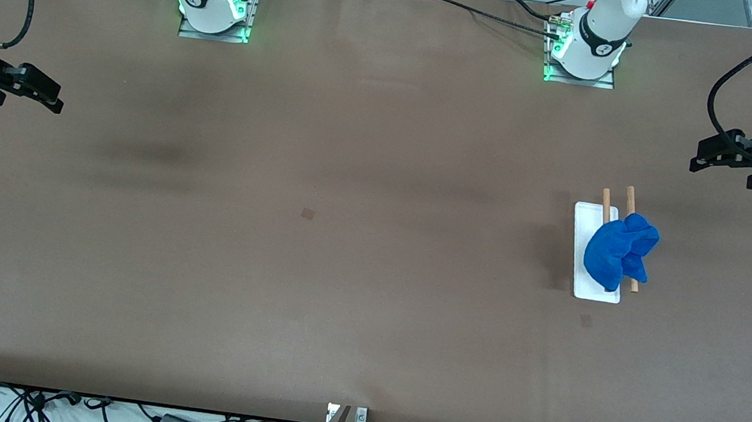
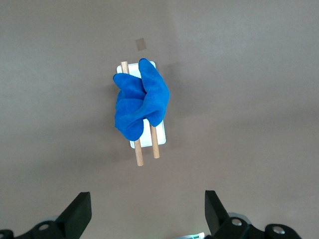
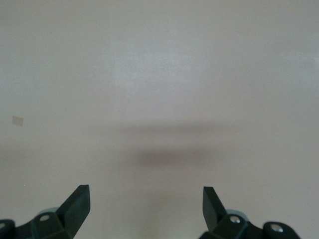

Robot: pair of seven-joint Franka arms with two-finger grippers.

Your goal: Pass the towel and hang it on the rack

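Observation:
The royal-blue towel (image 1: 618, 252) lies bunched over the two wooden rods of the rack (image 1: 597, 217), which stands on its white base toward the left arm's end of the table. The left wrist view shows the same towel (image 2: 138, 102) draped on the rack (image 2: 155, 144), with the rod ends sticking out. My left gripper (image 1: 703, 160) is open and empty, held in the air at the table's end, apart from the rack; its fingers (image 2: 79, 211) frame bare table. My right gripper (image 1: 45, 96) is open and empty, up over the right arm's end of the table.
The brown tabletop (image 1: 345, 236) carries two small darker square marks, one near the middle (image 1: 307, 213) and one just nearer the front camera than the rack (image 1: 586, 320). Cables lie along the table's front edge.

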